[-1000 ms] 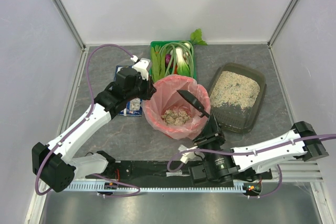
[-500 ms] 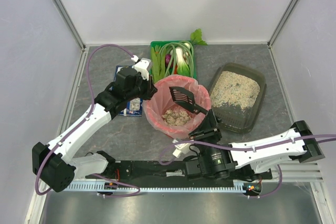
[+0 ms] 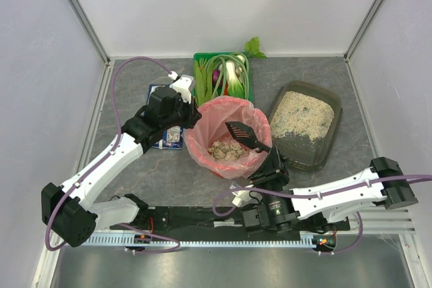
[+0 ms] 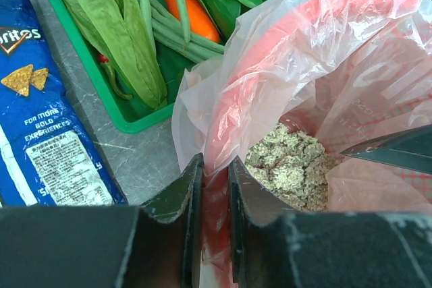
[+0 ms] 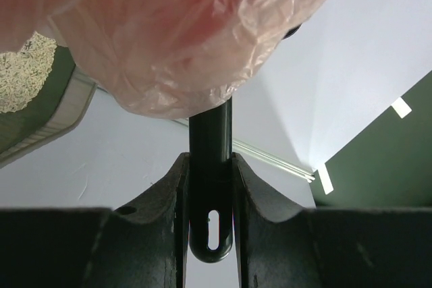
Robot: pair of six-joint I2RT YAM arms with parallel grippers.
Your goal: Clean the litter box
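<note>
Grey stone-patterned bench (image 3: 169, 173), enclosed by plain white walls (image 3: 223, 5).

Item 1, litter box (image 3: 316, 154): sits on the right half of the bench, just right of the red bin (image 3: 196, 141), angled slightly. Beige litter (image 3: 302, 115) covers its far portion; the near portion shows bare tray floor.

Item 2, red bin: stands at centre bench, lined with a pink bag (image 4: 283, 52) folded out over the rim. Clumped litter (image 3: 226, 151) lies in the bottom.

Item 3, left arm (image 3: 115, 153): reaches from the near left to the bin's left rim. Left jaws are closed tight on that rim, with the liner pinched between the fingers (image 4: 182, 200).

Item 4, right arm (image 3: 337, 193): lies low along the near edge, wrist turned toward the bin. Right jaws are clamped on the handle of a black slotted scoop (image 3: 241, 133), the handle upright between the fingers (image 5: 169, 193) in the wrist view. The scoop head hangs over the right side of the bin opening, tilted. Whether anything lies in it cannot be told.

Item 5, other contents: a green crate (image 4: 138, 121) of vegetables stands just behind the bin against the far wall. A blue crisp bag (image 4: 47, 119) lies flat left of the bin, partly under the left arm.
</note>
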